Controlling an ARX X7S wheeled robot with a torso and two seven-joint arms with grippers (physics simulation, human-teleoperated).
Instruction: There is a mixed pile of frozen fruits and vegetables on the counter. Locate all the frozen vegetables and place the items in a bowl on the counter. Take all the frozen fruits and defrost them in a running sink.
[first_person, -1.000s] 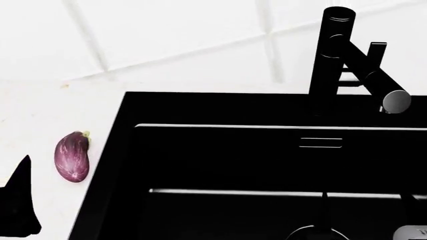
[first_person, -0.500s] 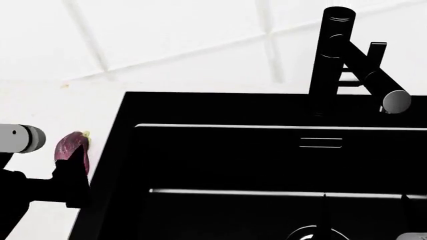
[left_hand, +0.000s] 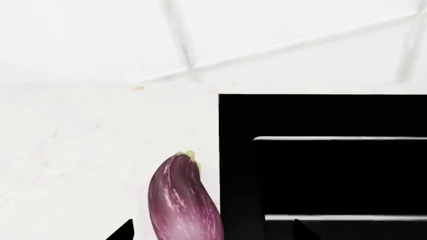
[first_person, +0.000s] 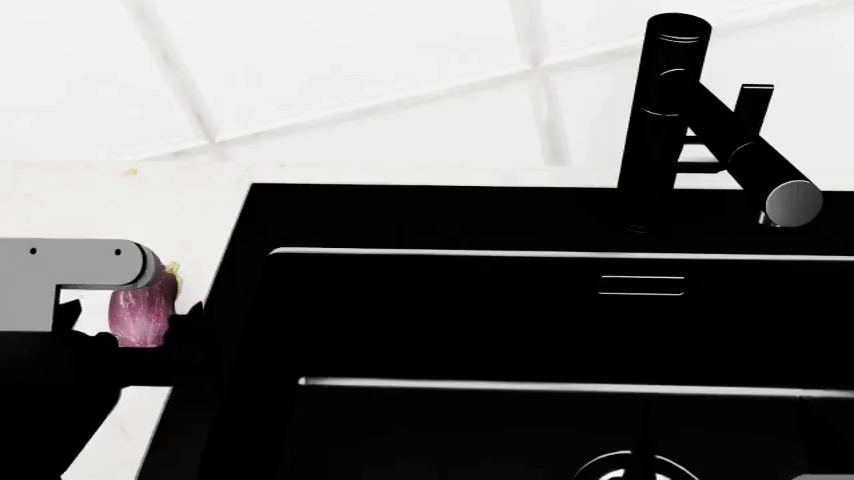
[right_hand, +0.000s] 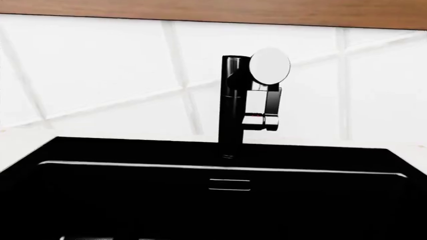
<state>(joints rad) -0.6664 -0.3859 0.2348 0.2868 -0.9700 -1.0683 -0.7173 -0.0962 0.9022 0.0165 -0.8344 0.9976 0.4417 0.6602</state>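
A small plump purple eggplant with pale streaks and a pale green cap (first_person: 142, 312) lies on the flat white speckled stone-look counter (first_person: 80, 210) at the left edge of the head view, just beside the left rim of the large rectangular matte black sink (first_person: 534, 330). The left arm's grey and black gripper (first_person: 120, 345) covers the upper left and bottom tip of the eggplant there, so its middle and cap show. In the left wrist view the eggplant (left_hand: 183, 202) sits at lower centre with its cap pointing up the frame, and two dark fingertips (left_hand: 123, 232) poke in at the bottom edge, one on each side of it and spread apart, not touching it as far as can be seen. The tall black faucet (first_person: 667, 120) stands at the upper right of the head view, behind the basin; the right wrist view shows the same faucet (right_hand: 233, 110) at centre. The right gripper's dark fingertips show faintly at the lower right of the head view, spread apart.
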